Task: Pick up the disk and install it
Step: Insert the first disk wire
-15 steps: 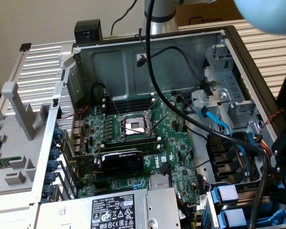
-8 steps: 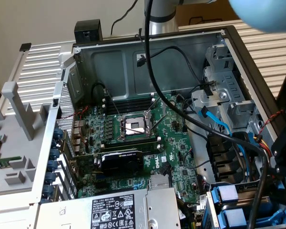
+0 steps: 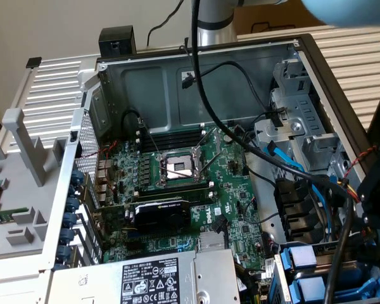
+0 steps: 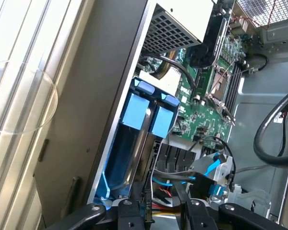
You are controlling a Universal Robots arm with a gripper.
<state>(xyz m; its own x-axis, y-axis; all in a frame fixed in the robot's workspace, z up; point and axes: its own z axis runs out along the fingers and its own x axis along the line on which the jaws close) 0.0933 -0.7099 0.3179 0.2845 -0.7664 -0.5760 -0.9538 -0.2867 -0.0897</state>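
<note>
open pc case (image 3: pixel 88 114) holds: green motherboard (image 3: pixel 234 190) w/ bare cpu socket (image 3: pixel 177 168) mid-frame, black graphics card (image 3: pixel 161 215) just below it, grey psu (image 3: pixel 196 272) at bottom centre, and black + blue cables (image 3: pixel 285 161) running down the right side. drive bay (image 3: pixel 280 278) in the lower right corner of the exterior view holds one blue carrier w/ two paler blue tabs side by side.

in the wrist view the disk (image 4: pixel 134 114) sits in that bay: bright blue plastic frame w/ a paler blue end tab. metal body and white label are hidden. second paler blue tab is on the same carrier.

gripper (image 4: pixel 158 218) hangs near the bay, fingers (image 4: pixel 126 214) apart, only cables seen between them, so open, nothing held, not touching the disk.

psu label (image 3: pixel 155 285): black/white, rows of cert marks, print too small to read.
</note>
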